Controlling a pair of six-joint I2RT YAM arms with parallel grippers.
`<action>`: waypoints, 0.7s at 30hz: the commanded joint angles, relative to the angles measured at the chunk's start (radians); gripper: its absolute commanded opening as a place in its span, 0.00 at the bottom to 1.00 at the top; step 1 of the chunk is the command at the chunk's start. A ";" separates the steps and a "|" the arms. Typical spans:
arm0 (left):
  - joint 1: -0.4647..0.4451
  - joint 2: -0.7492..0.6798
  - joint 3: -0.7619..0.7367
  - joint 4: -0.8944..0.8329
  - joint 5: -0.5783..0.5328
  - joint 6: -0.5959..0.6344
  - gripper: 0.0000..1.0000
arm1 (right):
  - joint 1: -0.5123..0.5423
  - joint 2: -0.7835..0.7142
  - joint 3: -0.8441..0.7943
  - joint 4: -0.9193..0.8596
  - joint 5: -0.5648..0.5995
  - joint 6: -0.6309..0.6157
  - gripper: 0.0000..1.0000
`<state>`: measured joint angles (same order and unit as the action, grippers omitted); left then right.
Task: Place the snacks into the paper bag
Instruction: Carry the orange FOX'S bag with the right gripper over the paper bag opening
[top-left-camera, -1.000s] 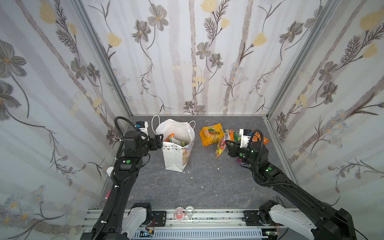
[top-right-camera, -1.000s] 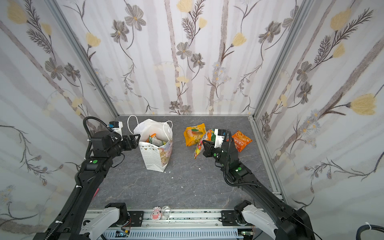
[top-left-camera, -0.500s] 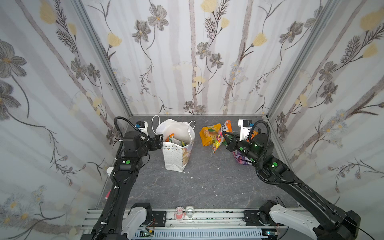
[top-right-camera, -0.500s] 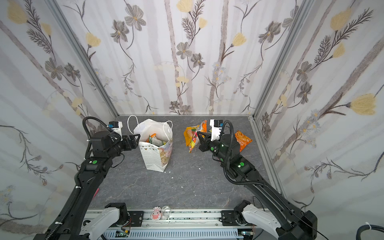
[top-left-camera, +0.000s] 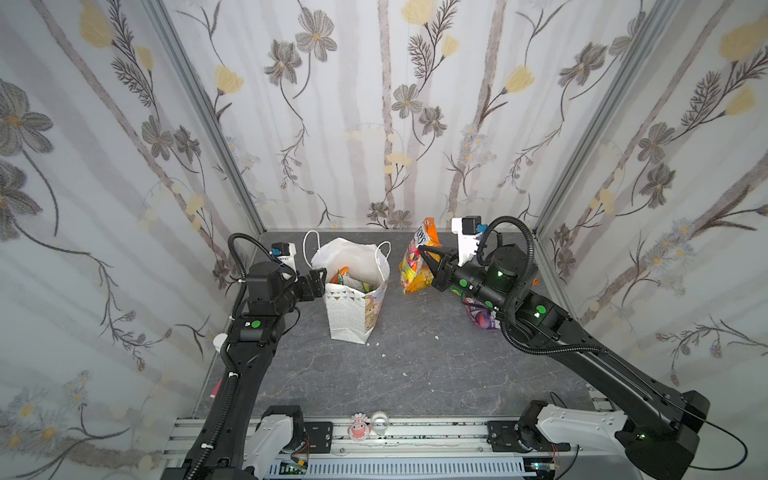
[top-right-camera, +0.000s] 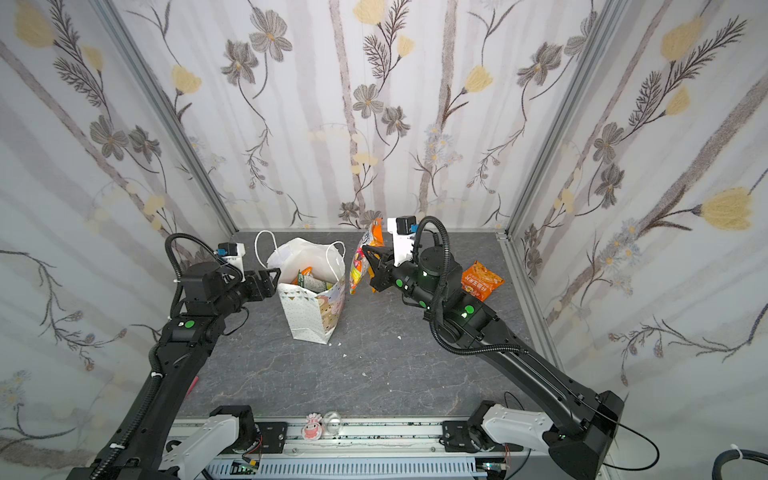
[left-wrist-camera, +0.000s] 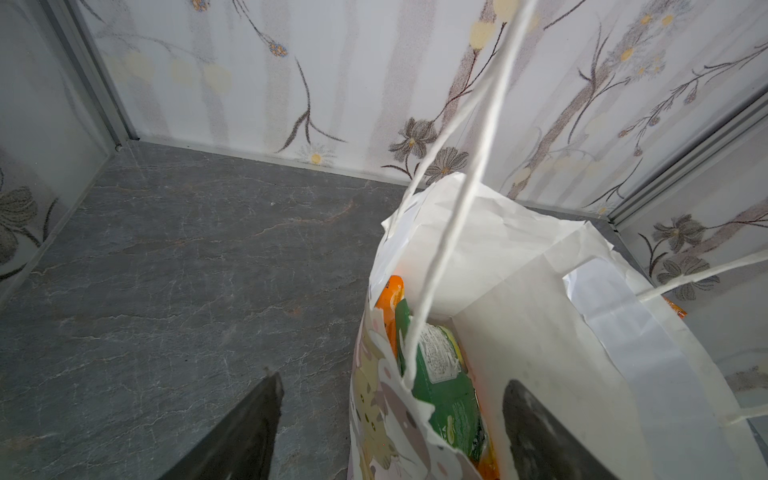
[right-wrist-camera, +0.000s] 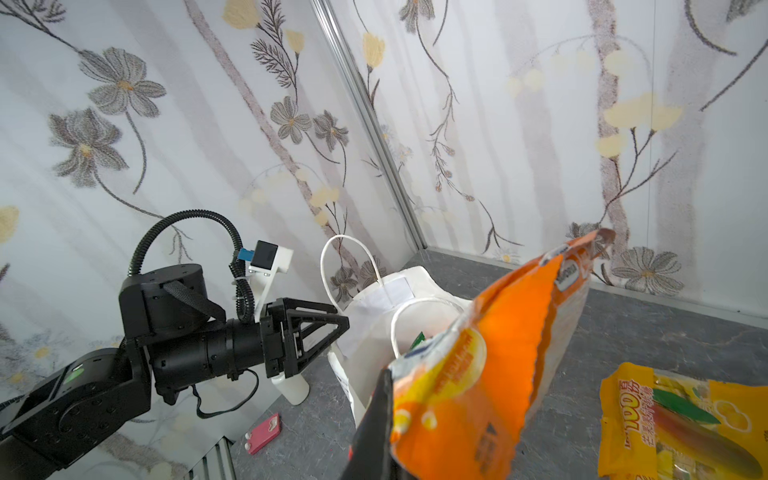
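Note:
The white paper bag (top-left-camera: 348, 316) (top-right-camera: 309, 316) stands open at the back left, with a green packet (left-wrist-camera: 444, 382) and an orange one (left-wrist-camera: 390, 299) inside. My left gripper (top-left-camera: 319, 279) (left-wrist-camera: 392, 381) is open at the bag's left rim, one finger outside and one inside. My right gripper (top-left-camera: 424, 252) (right-wrist-camera: 382, 415) is shut on an orange FOX'S snack packet (top-left-camera: 428, 237) (top-right-camera: 376, 232) (right-wrist-camera: 511, 340). The packet hangs upright just right of the bag's mouth. On the floor lie a yellow-orange packet (right-wrist-camera: 673, 419), an orange chip bag (top-right-camera: 482, 280) and a purple packet (top-left-camera: 482, 319).
Flowered walls close in the back and both sides. A white bottle (right-wrist-camera: 291, 386) and a small pink object (right-wrist-camera: 262, 432) sit by the left wall under the left arm. A small figurine (top-left-camera: 359, 428) rests on the front rail.
My right arm has lifted the orange packet off the pile of snacks and carried it left and up, close to the bag's mouth. The left arm and the bag have stayed put.

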<state>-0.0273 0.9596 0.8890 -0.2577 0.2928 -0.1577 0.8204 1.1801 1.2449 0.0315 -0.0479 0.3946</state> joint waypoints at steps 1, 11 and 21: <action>-0.001 -0.004 -0.004 0.021 0.014 -0.004 0.83 | 0.044 0.032 0.064 0.046 0.032 -0.040 0.00; 0.000 -0.011 -0.004 0.021 -0.003 -0.004 0.83 | 0.119 0.193 0.319 0.010 -0.013 -0.084 0.00; -0.002 -0.007 -0.001 0.012 -0.017 0.007 0.83 | 0.164 0.356 0.516 -0.049 -0.055 -0.105 0.00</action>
<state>-0.0292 0.9516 0.8879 -0.2581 0.2813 -0.1577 0.9821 1.5127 1.7214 -0.0208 -0.0860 0.3088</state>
